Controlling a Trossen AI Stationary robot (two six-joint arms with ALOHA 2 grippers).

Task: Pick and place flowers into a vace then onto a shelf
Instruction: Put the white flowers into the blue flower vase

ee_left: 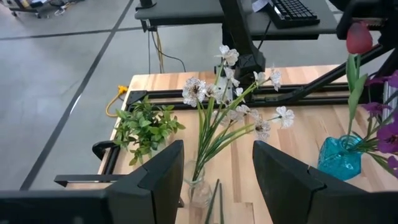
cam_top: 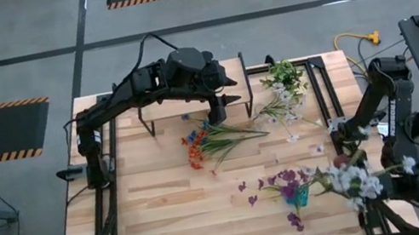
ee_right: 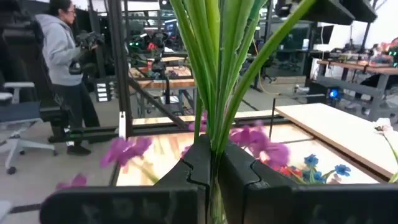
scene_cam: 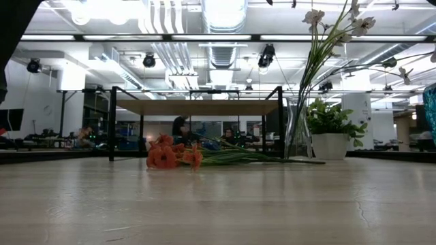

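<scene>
- The left claw (cam_top: 221,108) hangs above the tabletop (cam_top: 167,220) at about 12 o'clock from its centre, just off the shelf's front edge; its fingers (ee_left: 163,177) stand spread apart with nothing between them.
- Seen past those fingers, a clear glass vase (ee_left: 199,190) holds white flowers (ee_left: 233,109), with a leafy potted plant (ee_left: 144,127) beside it and a blue vase (ee_left: 340,157) farther off across the tabletop.
- Just below the left claw, toward 6 o'clock, a bunch of orange flowers (cam_top: 195,150) lies flat on the tabletop, its green stems pointing to 3 o'clock; a few blue blooms (cam_top: 197,133) sit among them.
- The shelf (cam_top: 188,95) stands at the 12 o'clock edge of the tabletop; in the low view its top board (scene_cam: 197,107) carries nothing.
- The right claw (ee_right: 211,167) is clenched on a bundle of green stems (ee_right: 214,62) that rise straight up between its fingers.
- In the high view the right claw (cam_top: 352,187) sits near the tabletop's 4 o'clock edge, with white blooms (cam_top: 364,187) around it.
- Purple flowers (cam_top: 290,179) stand in the blue vase (cam_top: 297,197) just at 9 o'clock of the right claw, and their thin stems spread out from it.
- A person in a grey hooded top (ee_right: 62,74) stands in the room beyond the tabletop.
</scene>
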